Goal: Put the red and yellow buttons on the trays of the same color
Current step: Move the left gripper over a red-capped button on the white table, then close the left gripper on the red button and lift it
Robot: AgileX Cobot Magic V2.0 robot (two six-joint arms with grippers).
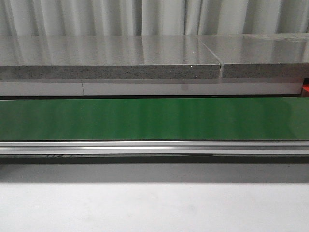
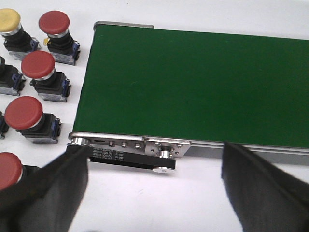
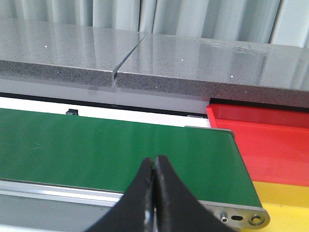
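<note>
- The left end effector [image 2: 154,193] is open, its two dark fingers [image 2: 46,193] spread wide over the white counter [image 2: 193,203], holding nothing.
- It hangs just before the end of the green belt [image 2: 193,87], near the belt's metal end bracket [image 2: 145,147].
- Beside that belt end stand the buttons: four red buttons [image 2: 38,65] in a column and one yellow button [image 2: 9,21] at its far end, all upright on dark bases.
- The right end effector [image 3: 154,193] is closed, fingers pressed together, gripping nothing.
- It sits over the belt's other end, near the red tray [image 3: 270,140] and the yellow tray [image 3: 285,203], which touch.
- The front view shows the belt and a grey stone ledge [image 1: 106,58] behind it.
</note>
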